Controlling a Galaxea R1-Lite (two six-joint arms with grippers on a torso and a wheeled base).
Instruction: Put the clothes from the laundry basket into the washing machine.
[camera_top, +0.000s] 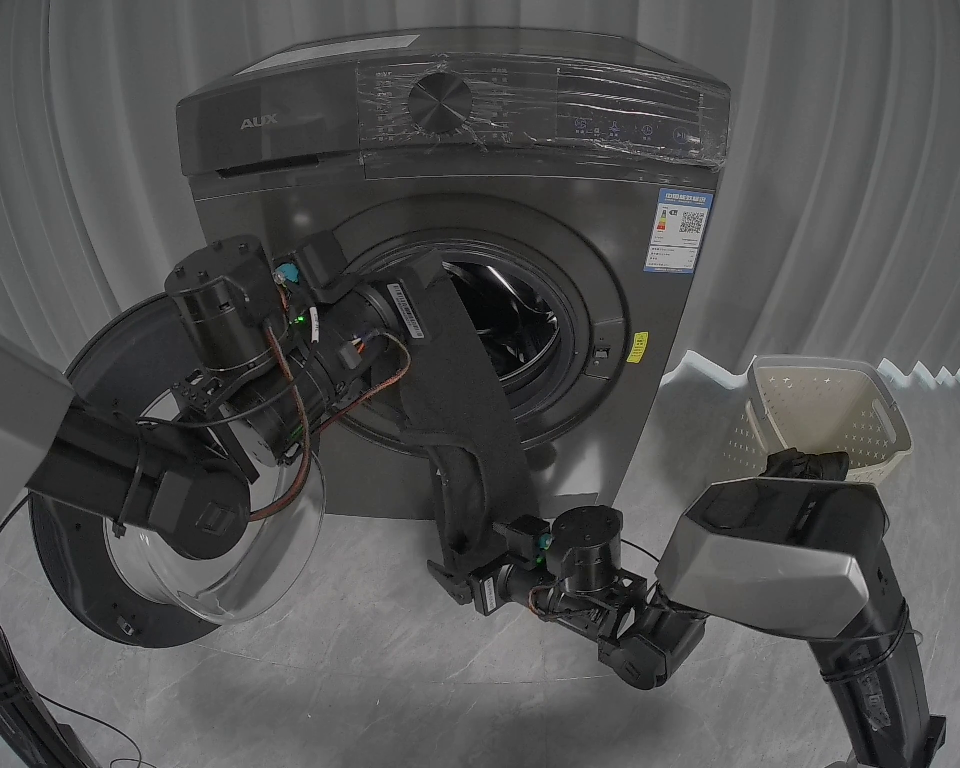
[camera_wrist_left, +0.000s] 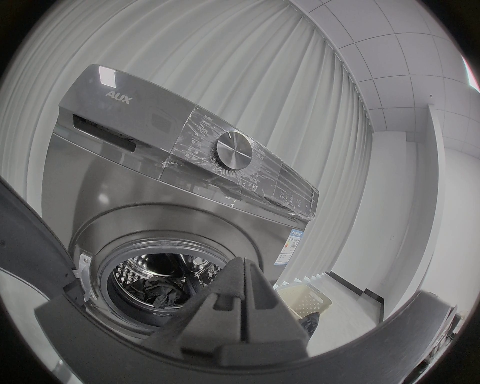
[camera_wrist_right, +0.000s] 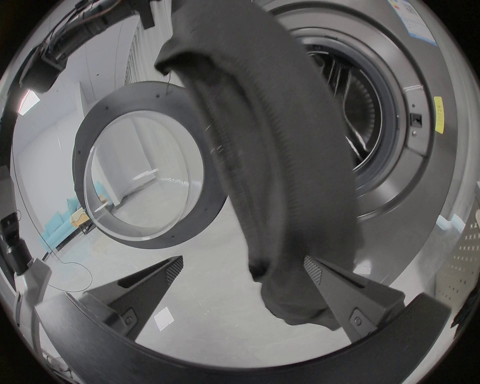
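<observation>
The grey washing machine (camera_top: 440, 200) stands with its round door (camera_top: 90, 560) swung open to the left. My left gripper (camera_top: 428, 272) is at the upper left of the drum opening (camera_top: 515, 335), shut on a long dark garment (camera_top: 470, 420) that hangs down toward the floor. The left wrist view has its fingers (camera_wrist_left: 225, 305) pressed together, and dark clothes (camera_wrist_left: 157, 295) lie in the drum. My right gripper (camera_wrist_right: 242, 262) is low in front of the machine, open, its fingers either side of the garment's (camera_wrist_right: 280, 150) lower end. The cream laundry basket (camera_top: 835, 400) holds dark clothes (camera_top: 805, 465).
The open door (camera_wrist_right: 145, 170) juts out to the left of the machine, close by my left arm. The basket (camera_wrist_left: 302, 300) stands on the floor to the right of the machine, behind my right arm. Grey curtains hang behind. Bare tiled floor lies in front.
</observation>
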